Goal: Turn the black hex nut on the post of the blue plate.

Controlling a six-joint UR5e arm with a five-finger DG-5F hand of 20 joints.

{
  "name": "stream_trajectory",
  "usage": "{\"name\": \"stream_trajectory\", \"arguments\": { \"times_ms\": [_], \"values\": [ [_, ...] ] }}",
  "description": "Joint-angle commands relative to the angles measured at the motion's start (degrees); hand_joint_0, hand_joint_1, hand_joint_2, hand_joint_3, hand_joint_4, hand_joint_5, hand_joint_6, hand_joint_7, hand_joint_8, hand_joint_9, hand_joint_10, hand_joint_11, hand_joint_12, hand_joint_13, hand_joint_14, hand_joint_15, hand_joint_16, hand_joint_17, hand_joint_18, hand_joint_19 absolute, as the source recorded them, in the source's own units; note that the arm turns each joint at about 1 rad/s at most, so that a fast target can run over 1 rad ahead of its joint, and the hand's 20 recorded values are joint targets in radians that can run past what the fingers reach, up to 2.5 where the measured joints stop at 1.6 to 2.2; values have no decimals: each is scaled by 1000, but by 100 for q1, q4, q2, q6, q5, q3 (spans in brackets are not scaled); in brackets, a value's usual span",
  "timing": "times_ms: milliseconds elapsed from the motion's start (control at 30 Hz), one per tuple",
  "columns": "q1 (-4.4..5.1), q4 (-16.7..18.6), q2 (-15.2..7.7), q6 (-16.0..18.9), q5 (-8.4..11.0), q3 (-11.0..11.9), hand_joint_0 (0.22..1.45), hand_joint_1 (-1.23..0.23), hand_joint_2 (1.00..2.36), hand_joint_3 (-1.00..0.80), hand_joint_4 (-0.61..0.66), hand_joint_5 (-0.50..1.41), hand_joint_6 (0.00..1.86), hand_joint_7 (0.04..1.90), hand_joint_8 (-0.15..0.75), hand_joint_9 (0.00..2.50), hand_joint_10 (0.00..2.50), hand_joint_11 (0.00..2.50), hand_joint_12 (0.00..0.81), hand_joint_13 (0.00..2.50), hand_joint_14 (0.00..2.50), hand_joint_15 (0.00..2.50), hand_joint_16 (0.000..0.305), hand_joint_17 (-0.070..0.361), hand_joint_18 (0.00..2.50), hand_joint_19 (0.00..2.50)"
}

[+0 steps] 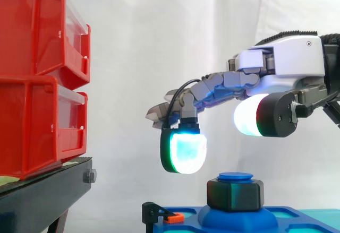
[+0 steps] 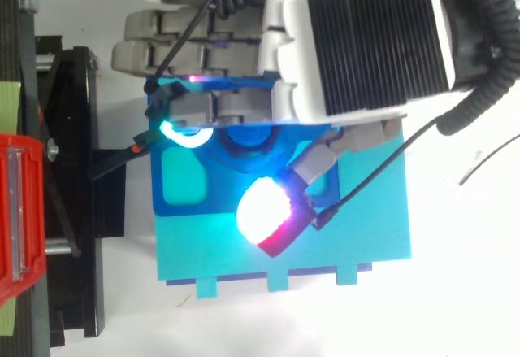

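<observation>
Black hex nut (image 1: 235,194) sits on its post (image 1: 235,176), and from the side we find it right beneath the hand (image 1: 289,58), with clear air between them. The post's round blue cap pokes up just above the nut, and both rise from the blue plate (image 1: 241,221) under the hand.

The hand reaches in level over the plate. Its fingers stretch out with a gentle bend, spread apart from the thumb, and they grip nothing. One fingertip (image 1: 184,149) hangs down, glowing green and cyan. It hovers just above the nut's height, on the far side of the nut from the wrist. The thumb pad (image 1: 249,117) glows white and red, nearer the wrist and higher up, so the nut lies below the gap between these two pads. Neither pad touches it.

From above, we see the hand's ribbed back (image 2: 366,40) covering much of the plate, with the thumb pad bright over the plate's edge, where a cyan sheet (image 2: 357,243) spreads out beneath it.

Below the fingertips, a small black and orange clip (image 1: 164,215) grips the plate's edge. Beyond the fingertips, well apart, red bins (image 1: 37,79) stack on a black stand (image 1: 48,190), and a white curtain (image 1: 159,42) hangs behind it all.
</observation>
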Motion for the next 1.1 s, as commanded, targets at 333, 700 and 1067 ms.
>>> {"name": "stream_trajectory", "arguments": {
  "times_ms": [333,700,1067],
  "values": [
    [282,-46,-9,1,381,-8,460,-198,1000,-500,203,-182,503,980,220,185,0,0,357,265,1,46,53,120,11,16],
    [265,121,0,-25,363,-193,464,-190,1000,-500,141,-170,503,845,198,170,0,0,348,235,1,29,53,119,0,7],
    [194,68,0,-95,301,-245,464,-196,1000,-500,90,-167,501,1242,203,150,0,0,349,235,1,34,52,118,0,0]
  ]
}}
